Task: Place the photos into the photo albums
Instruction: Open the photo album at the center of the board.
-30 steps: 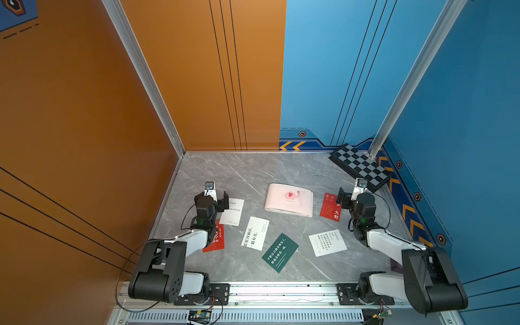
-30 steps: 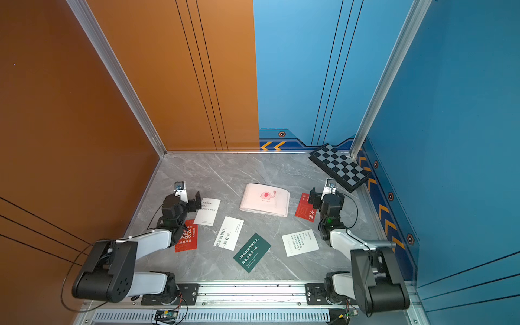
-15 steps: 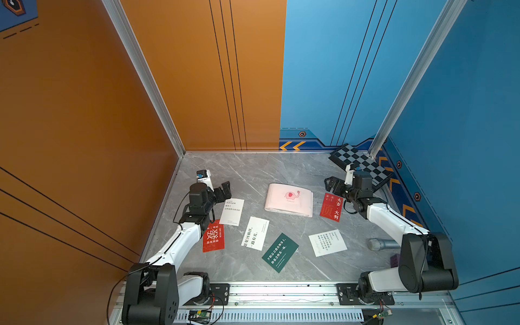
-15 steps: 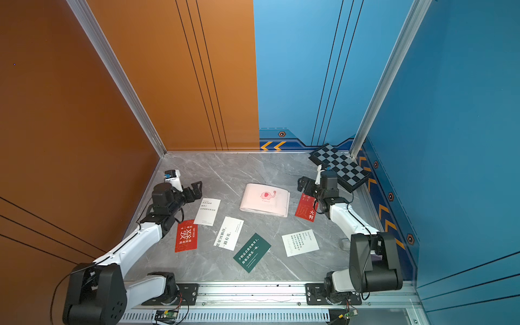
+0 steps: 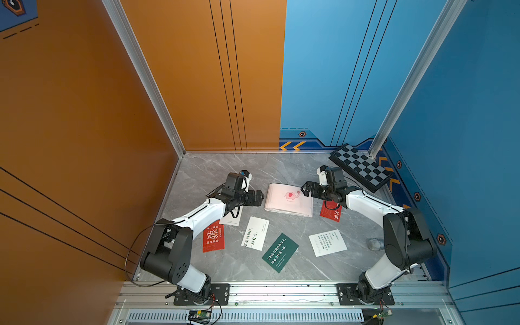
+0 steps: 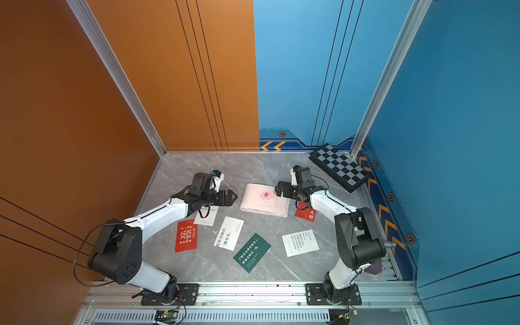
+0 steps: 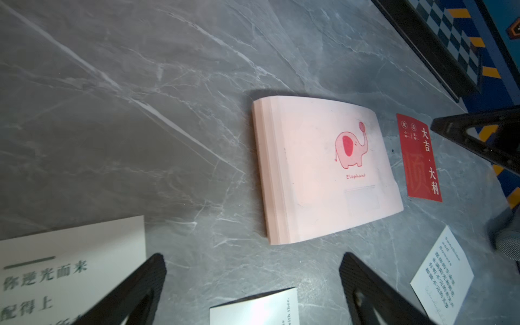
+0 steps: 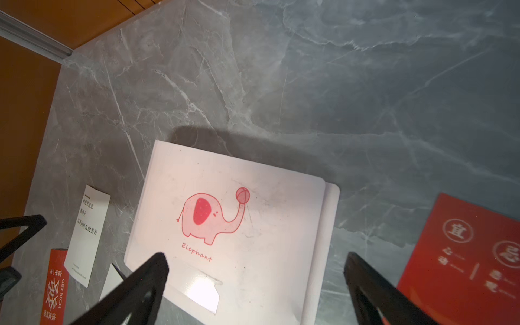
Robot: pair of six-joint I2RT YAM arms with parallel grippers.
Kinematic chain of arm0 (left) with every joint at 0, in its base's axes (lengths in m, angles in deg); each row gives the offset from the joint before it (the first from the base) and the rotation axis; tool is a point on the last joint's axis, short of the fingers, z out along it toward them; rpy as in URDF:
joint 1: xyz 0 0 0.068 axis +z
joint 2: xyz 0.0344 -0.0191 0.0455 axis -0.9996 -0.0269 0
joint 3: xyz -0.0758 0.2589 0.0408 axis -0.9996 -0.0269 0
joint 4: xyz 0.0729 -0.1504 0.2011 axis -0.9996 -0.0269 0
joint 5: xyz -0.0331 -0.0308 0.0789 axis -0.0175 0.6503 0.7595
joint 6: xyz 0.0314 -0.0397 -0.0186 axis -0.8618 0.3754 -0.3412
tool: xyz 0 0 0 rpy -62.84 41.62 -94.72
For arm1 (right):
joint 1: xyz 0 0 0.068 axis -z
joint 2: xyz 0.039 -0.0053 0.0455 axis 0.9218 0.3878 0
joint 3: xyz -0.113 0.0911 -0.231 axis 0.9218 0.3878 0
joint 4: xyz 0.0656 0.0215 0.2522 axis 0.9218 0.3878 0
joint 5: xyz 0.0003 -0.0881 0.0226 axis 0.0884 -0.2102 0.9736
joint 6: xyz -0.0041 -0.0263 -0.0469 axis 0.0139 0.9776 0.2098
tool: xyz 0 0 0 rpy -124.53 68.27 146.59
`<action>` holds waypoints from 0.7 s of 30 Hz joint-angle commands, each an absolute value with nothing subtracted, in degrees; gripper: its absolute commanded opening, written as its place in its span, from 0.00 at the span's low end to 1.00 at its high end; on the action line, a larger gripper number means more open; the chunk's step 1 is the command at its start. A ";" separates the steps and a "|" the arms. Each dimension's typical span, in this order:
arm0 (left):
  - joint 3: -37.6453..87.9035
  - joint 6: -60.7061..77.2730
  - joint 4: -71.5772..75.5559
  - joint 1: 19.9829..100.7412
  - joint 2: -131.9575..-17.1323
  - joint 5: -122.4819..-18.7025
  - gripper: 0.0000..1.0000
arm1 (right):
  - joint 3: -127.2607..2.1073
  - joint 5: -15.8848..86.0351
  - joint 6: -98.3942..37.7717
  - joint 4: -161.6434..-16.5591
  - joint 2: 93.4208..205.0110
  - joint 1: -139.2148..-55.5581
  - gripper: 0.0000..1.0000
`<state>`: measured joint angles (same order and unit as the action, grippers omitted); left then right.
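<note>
Where the album lies: a pale pink-white rectangular photo album (image 5: pixel 289 200) with a pink elephant on its cover sits closed and flat at mid-table, between the two arms.
Long axis: it runs across the table from one arm toward the other. The thick bound edge appears to face the left arm and the round-cornered free edge the right.
Photos: six thin paper cards, all loose on the table and none yet in the album.
Nearest card: a red card with pale characters (image 5: pixel 332 214) lies just beside the album's right end, partly under the right arm.
Other cards: a white card under the left arm (image 5: pixel 233 221), a second red card (image 5: pixel 213 237), a white card with black print (image 5: pixel 255 233), a dark green card (image 5: pixel 280 252) and a third white card (image 5: pixel 327 242) are spread on the robot's side of the album.
Left gripper (image 5: pixel 260 197): its black jaws are spread wide and empty, with the tips just beside the bound edge and aimed along the album's length.
Right gripper (image 5: pixel 306 190): its jaws are spread wide and empty, poised over the free edge. Contact cannot be told.
Nearer arm: the right, narrowly, so lifting the cover looks like its job.
Table: a grey marble-patterned tabletop (image 5: pixel 253 168).
Far corner: a black-and-grey checkered board (image 5: pixel 360 167), well apart from the album.
</note>
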<state>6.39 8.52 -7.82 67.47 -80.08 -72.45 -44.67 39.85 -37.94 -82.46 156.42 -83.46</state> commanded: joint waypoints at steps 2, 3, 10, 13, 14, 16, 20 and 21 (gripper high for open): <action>10.64 9.93 -10.47 66.63 -86.12 -80.58 0.99 | -45.52 42.63 -41.58 -80.46 157.99 -84.77 0.98; 12.98 10.19 -10.54 66.51 -87.62 -82.19 0.99 | -45.33 42.79 -42.04 -80.86 158.19 -84.91 0.98; 19.24 11.84 -11.69 63.83 -96.23 -84.98 0.99 | -46.67 46.64 -43.49 -80.42 161.88 -84.05 0.83; 19.95 12.91 -11.63 63.64 -98.17 -85.06 0.99 | -46.36 46.83 -43.75 -80.34 162.80 -83.41 0.84; 20.05 13.12 -11.69 63.59 -98.72 -84.99 0.99 | -46.15 46.72 -43.96 -80.25 163.22 -83.17 0.83; 20.23 13.14 -11.69 63.59 -99.34 -84.98 0.99 | -45.81 47.32 -44.75 -80.25 164.24 -82.45 0.83; 19.87 13.12 -11.69 63.68 -99.86 -85.08 0.99 | -45.80 48.38 -45.49 -80.68 165.56 -81.91 0.83; 19.83 13.17 -11.69 63.68 -100.14 -85.40 0.99 | -45.84 48.47 -45.57 -80.90 165.80 -81.98 0.83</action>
